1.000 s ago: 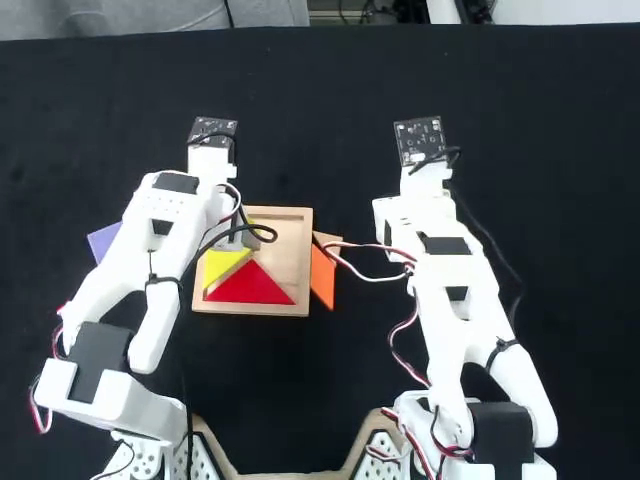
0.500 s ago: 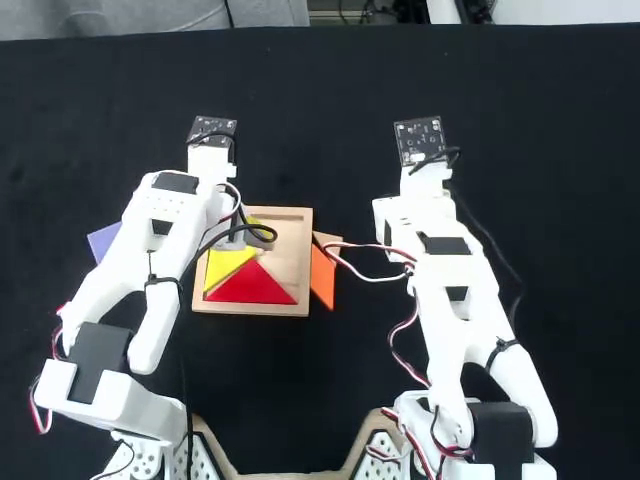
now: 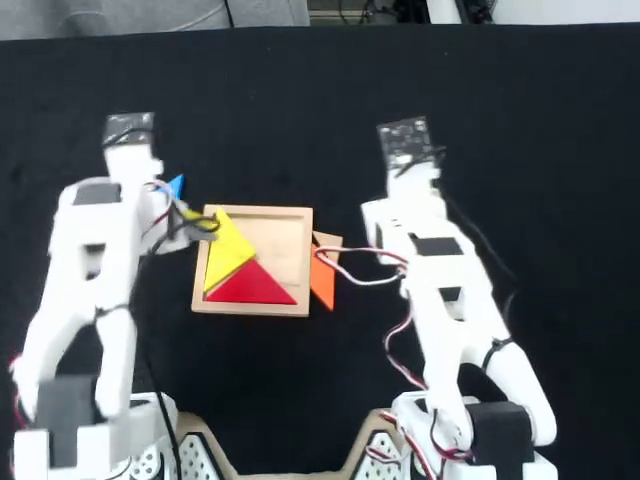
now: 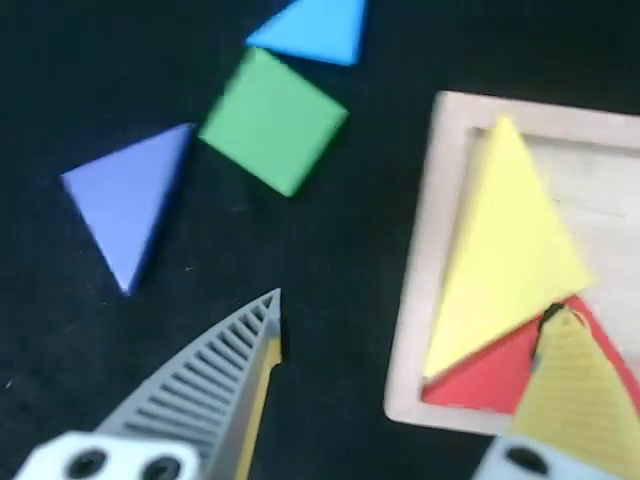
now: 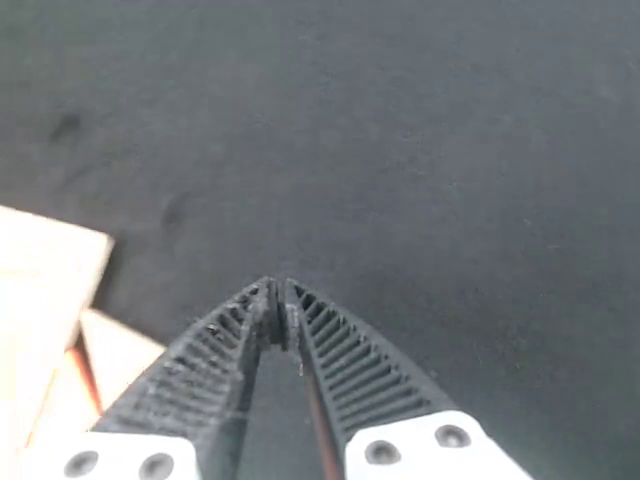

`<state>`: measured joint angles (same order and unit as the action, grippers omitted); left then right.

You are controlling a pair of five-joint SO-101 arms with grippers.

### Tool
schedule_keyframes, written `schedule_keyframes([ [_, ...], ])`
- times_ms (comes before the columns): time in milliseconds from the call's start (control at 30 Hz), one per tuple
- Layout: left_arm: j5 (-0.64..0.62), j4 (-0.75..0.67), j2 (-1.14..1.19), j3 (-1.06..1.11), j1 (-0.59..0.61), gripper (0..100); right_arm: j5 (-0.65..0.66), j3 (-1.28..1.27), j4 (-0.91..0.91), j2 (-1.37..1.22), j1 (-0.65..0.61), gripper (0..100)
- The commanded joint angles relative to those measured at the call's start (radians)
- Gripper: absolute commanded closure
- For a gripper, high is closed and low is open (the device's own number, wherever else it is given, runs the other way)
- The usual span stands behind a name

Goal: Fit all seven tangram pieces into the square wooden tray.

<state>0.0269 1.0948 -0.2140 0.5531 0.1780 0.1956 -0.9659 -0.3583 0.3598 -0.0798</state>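
The square wooden tray holds a yellow triangle and a red triangle in its left part. My left gripper hangs open over the tray's left rim, one finger above bare table, the other above the red triangle and yellow triangle. A blue triangle, a green square and a purple triangle lie left of the tray. An orange piece and a tan piece lie against the tray's right side. My right gripper is shut, empty, beyond those two.
The black cloth covers the whole table. The right arm stretches up the table right of the tray. The blue triangle peeks out beside the left arm. The tray corner and tan piece lie near my right gripper.
The left arm has swung left off the tray, uncovering the yellow triangle and the blue one and covering the purple piece. The right arm has shifted slightly left.
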Motion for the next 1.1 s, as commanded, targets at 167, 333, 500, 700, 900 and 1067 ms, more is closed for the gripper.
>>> schedule_keyframes([
  [167, 0.012, -0.302, -0.356, 0.518, 0.171, 61, 0.034, 0.077, -0.203, 0.001, -0.199, 98.8],
  [333, 0.011, -0.269, -0.462, 0.573, 0.433, 61, 0.026, 0.282, -0.334, -0.047, -0.358, 98.8],
  [500, 0.012, -0.354, -0.483, 0.659, 0.476, 61, 0.026, 0.561, -0.414, -0.341, -0.410, 98.8],
  [700, 0.008, -0.361, -0.483, 0.659, 0.493, 61, 0.035, 0.845, -0.463, -0.667, -0.431, 98.8],
  [900, 0.008, -0.361, -0.474, 0.645, 0.518, 61, 0.035, 0.914, -0.463, -0.719, -0.489, 98.8],
  [1067, 0.008, -0.361, -0.474, 0.645, 0.518, 61, 0.035, 0.914, -0.440, -0.774, -0.509, 98.8],
])
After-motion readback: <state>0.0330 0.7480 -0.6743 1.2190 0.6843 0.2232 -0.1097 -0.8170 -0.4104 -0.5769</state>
